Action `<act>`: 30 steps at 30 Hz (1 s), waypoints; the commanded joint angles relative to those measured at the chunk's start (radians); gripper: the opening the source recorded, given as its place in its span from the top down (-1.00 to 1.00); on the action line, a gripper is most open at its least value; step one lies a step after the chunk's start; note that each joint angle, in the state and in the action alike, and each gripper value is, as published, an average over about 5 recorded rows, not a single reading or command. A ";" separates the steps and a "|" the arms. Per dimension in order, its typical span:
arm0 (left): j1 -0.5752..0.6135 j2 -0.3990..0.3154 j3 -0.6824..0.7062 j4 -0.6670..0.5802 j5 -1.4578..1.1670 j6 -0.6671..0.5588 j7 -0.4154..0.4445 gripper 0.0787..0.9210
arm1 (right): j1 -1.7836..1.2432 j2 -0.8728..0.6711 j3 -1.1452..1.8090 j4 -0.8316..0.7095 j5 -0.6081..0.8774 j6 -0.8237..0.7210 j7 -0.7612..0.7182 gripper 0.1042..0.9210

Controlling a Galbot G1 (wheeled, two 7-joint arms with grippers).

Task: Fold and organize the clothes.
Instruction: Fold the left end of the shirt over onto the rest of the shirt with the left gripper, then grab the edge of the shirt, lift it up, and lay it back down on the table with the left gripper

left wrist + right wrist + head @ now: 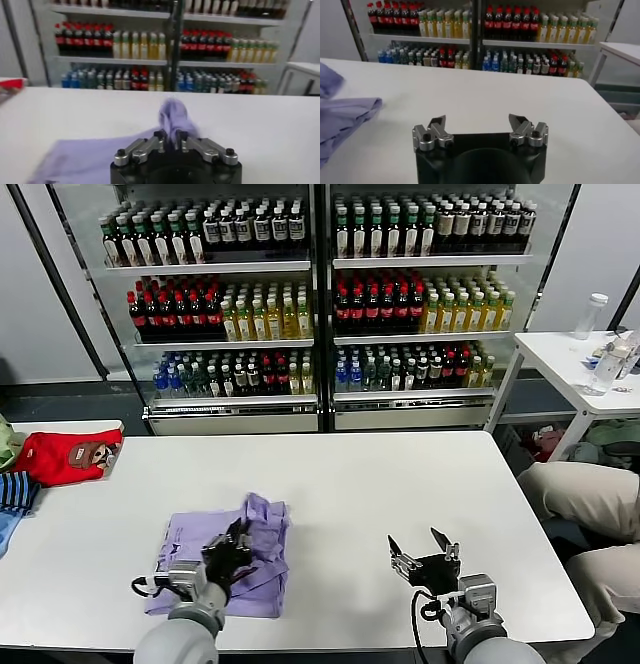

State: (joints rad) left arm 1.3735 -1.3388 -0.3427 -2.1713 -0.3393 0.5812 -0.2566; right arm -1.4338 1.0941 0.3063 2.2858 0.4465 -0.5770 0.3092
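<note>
The clothes, a lavender T-shirt (195, 556), lie folded on the white table (380, 484) at front left, with a bunched fold raised at the right side. My left gripper (232, 546) is over that fold. In the left wrist view its fingers (160, 136) stand close together with a ridge of the purple cloth (175, 114) pinched between them. My right gripper (424, 546) hovers open over bare table to the right of the shirt, holding nothing. Its wrist view shows the gripper (478, 125) wide apart and the shirt's edge (342, 117) off to one side.
A red garment with a brown patch (70, 456) and a blue striped garment (14, 494) lie at the table's left edge. Drink fridges (320, 304) stand behind. A side table with a bottle (592, 314) and a seated person's legs (585, 499) are at right.
</note>
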 commanded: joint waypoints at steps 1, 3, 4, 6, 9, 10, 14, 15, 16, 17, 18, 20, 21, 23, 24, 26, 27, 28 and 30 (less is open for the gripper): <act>-0.022 -0.012 -0.009 -0.076 0.022 -0.024 0.003 0.34 | 0.009 0.004 -0.012 -0.008 -0.004 0.000 -0.001 -0.76; -0.013 0.018 -0.109 -0.088 0.034 -0.047 0.019 0.19 | 0.012 0.005 -0.014 -0.009 -0.005 0.000 -0.003 -0.76; -0.004 0.036 -0.170 -0.078 0.038 -0.056 0.027 0.13 | 0.014 0.005 -0.014 -0.009 -0.005 0.000 -0.005 -0.76; 0.023 0.073 -0.296 -0.027 0.042 -0.061 0.046 -0.01 | 0.017 0.004 -0.012 -0.010 -0.004 0.000 -0.007 -0.76; 0.073 0.118 -0.436 0.101 0.019 -0.051 0.079 -0.22 | 0.023 0.001 -0.009 -0.013 -0.003 0.000 -0.010 -0.76; 0.088 0.126 -0.459 0.142 0.002 -0.047 0.089 -0.28 | 0.024 0.000 -0.008 -0.015 -0.003 0.000 -0.011 -0.76; 0.124 0.122 -0.481 0.225 -0.037 -0.053 0.126 -0.54 | 0.027 0.003 -0.011 -0.023 -0.004 0.000 -0.012 -0.76; 0.123 0.118 -0.479 0.235 -0.037 -0.060 0.137 -0.62 | 0.027 0.005 -0.012 -0.023 -0.005 0.000 -0.011 -0.76; 0.118 0.115 -0.475 0.247 -0.042 -0.075 0.148 -0.67 | 0.027 0.006 -0.013 -0.023 -0.005 0.000 -0.011 -0.76; 0.111 0.113 -0.471 0.260 -0.049 -0.089 0.158 -0.70 | 0.028 0.006 -0.014 -0.023 -0.005 0.000 -0.011 -0.76; 0.104 0.113 -0.467 0.271 -0.060 -0.101 0.169 -0.74 | 0.028 0.006 -0.013 -0.023 -0.005 0.000 -0.011 -0.76; 0.095 0.113 -0.463 0.283 -0.097 -0.111 0.198 -0.76 | 0.029 0.006 -0.012 -0.023 -0.005 0.000 -0.011 -0.76; 0.092 0.112 -0.462 0.283 -0.113 -0.104 0.211 -0.76 | 0.029 0.005 -0.010 -0.022 -0.005 0.000 -0.010 -0.76; 0.085 0.111 -0.462 0.279 -0.147 -0.086 0.231 -0.77 | 0.027 0.006 -0.008 -0.022 -0.005 0.000 -0.010 -0.76; 0.082 0.110 -0.460 0.278 -0.155 -0.079 0.235 -0.77 | 0.024 0.006 -0.007 -0.021 -0.005 0.000 -0.010 -0.76; 0.077 0.108 -0.455 0.281 -0.158 -0.072 0.237 -0.77 | 0.018 0.006 -0.003 -0.018 -0.006 0.000 -0.011 -0.76; 0.077 0.107 -0.453 0.283 -0.153 -0.071 0.239 -0.77 | 0.016 0.005 -0.002 -0.017 -0.006 0.000 -0.011 -0.76; 0.078 0.106 -0.451 0.284 -0.147 -0.070 0.243 -0.77 | 0.015 0.005 -0.001 -0.017 -0.005 0.000 -0.011 -0.76; 0.081 0.103 -0.447 0.286 -0.136 -0.071 0.251 -0.77 | 0.015 0.003 -0.001 -0.017 -0.005 0.000 -0.011 -0.76</act>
State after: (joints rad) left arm 1.4433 -1.2458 -0.7359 -1.9531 -0.4277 0.5134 -0.0781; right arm -1.4151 1.0976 0.3050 2.2683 0.4415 -0.5773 0.2982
